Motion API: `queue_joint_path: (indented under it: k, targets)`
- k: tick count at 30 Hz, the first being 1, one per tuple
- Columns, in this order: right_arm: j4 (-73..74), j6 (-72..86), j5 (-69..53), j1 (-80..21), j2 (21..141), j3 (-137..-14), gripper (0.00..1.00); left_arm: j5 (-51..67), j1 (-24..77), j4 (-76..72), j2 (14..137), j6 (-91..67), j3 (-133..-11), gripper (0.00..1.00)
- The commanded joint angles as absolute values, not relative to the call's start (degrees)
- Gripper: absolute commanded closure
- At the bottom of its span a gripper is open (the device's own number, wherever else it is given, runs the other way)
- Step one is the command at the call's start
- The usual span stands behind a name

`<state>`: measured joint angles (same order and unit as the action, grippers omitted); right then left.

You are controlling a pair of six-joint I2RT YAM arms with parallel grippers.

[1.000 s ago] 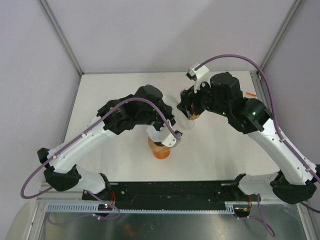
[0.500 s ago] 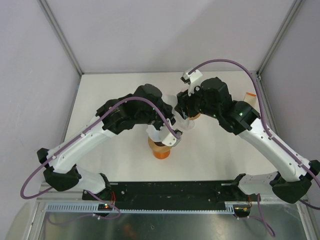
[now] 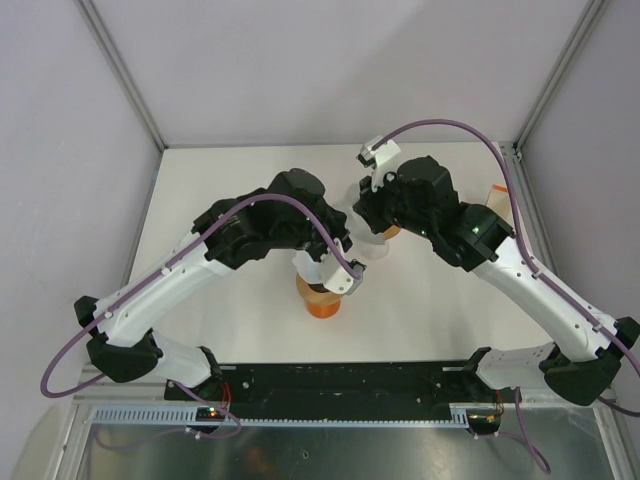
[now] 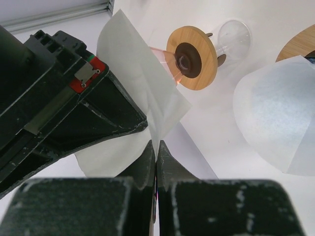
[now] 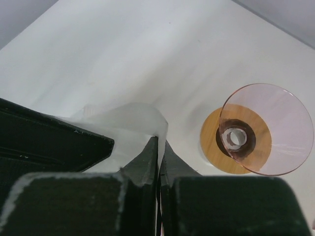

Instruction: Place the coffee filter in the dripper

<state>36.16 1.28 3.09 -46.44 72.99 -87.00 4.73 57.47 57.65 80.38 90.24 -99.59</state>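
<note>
A white paper coffee filter [image 4: 142, 93] hangs above the table, pinched from two sides. My left gripper [image 4: 156, 145] is shut on its lower edge. My right gripper [image 5: 160, 141] is shut on another edge of the same coffee filter [image 5: 130, 120]. The two grippers meet at the middle of the table, where the arms partly hide the filter in the top view. The dripper [image 5: 263, 128], a pink glass cone on a round wooden base, stands on the table beside the grippers. It also shows in the left wrist view as the dripper [image 4: 191, 59].
A second white filter [image 4: 278, 118] sits in another dripper with a wooden collar [image 4: 301, 43]. An orange and wood piece [image 3: 320, 303] sits under the left wrist. The right gripper's black body [image 4: 59, 103] is close beside the left jaws.
My right gripper has closed onto the filter's edge, and the right arm has shifted slightly left. The left gripper has stayed shut on the filter.
</note>
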Motion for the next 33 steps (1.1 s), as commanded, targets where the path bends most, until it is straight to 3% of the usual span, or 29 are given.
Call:
queue_joint_path:
  k: [1, 13, 24, 26, 29, 30, 33]
  targets:
    - [35.4, -0.6, 8.1, -46.3, 72.8, -87.2, 0.99, 5.7, 58.0, 57.4, 79.3, 88.2, -101.8, 1.0]
    - [32.7, -12.5, 29.8, -49.4, 72.6, -91.5, 1.0, 6.4, 61.0, 59.2, 78.9, 80.4, -100.1, 1.0]
    - [40.2, -12.8, 26.0, -45.1, 73.8, -93.9, 1.0, -1.1, 61.1, 59.3, 79.9, 80.1, -102.1, 0.99]
    - [40.9, -12.1, 23.6, -44.3, 73.9, -93.9, 1.0, -1.4, 61.1, 59.2, 80.1, 80.5, -103.0, 0.87]
    - [41.5, -11.3, 20.3, -43.5, 74.6, -94.2, 1.0, -0.7, 61.5, 59.2, 80.2, 80.2, -104.2, 0.46]
    - [41.8, -11.0, 19.2, -42.6, 74.8, -94.5, 1.0, -0.5, 61.7, 59.2, 80.2, 80.0, -104.8, 0.38]
    - [42.9, -9.5, 14.0, -39.2, 75.6, -95.7, 1.0, 0.3, 61.7, 59.2, 80.1, 78.7, -107.2, 0.28]
